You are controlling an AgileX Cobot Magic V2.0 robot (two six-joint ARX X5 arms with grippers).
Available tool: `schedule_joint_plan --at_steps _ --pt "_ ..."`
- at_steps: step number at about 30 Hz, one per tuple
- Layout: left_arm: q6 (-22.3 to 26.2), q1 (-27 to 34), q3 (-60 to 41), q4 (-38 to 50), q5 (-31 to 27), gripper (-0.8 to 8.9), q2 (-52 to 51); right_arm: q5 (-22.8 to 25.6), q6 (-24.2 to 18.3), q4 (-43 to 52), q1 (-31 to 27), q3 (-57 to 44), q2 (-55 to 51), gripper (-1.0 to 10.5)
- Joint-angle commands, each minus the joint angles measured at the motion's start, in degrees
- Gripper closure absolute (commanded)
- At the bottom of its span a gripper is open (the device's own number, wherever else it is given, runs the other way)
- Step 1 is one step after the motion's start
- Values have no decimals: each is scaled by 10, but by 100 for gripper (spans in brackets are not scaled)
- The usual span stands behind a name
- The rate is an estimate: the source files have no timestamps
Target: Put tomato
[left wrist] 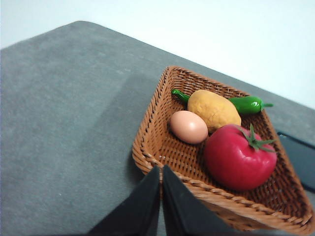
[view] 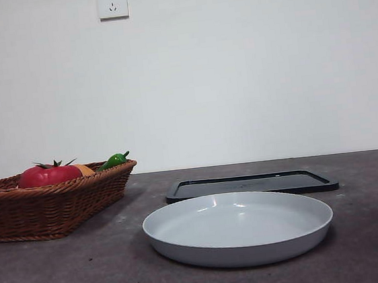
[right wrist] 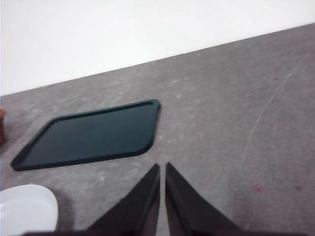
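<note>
tomato (left wrist: 239,157) (stem up), in basket (left wrist: 162,147)

Basket (view: 47,204) cut off at left edge

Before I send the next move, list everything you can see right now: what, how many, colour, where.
tomato: one, glossy red with green stem, in the basket beside the egg
egg: one, pale tan, in the basket
potato-like piece: one, yellow-orange, in the basket behind the egg
green pepper: one, green, along the basket's far side
wicker basket: one, brown, left side of the table in the front view
plate: one, light grey, empty, near the front centre
tray: one, black, flat, empty, behind the plate
wall socket: one, white, on the wall
table: one, dark grey
left gripper: black, jaws shut, above the basket's near rim
right gripper: black, jaws shut, over bare table near the tray
</note>
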Motion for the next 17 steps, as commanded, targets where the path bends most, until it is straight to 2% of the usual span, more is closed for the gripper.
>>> schedule_joint_plan --at_steps 1,4,12,17 --pt "-42 1 8 -10 -2 804 -1 -3 32 -11 0 10 -1 940" --pt "-60 1 24 -21 0 804 0 -3 32 -30 0 33 -1 940" --pt "-59 0 88 -79 47 803 22 -3 31 -80 0 121 17 940" --pt "-51 0 139 -102 110 803 59 -50 12 -123 0 188 66 940"
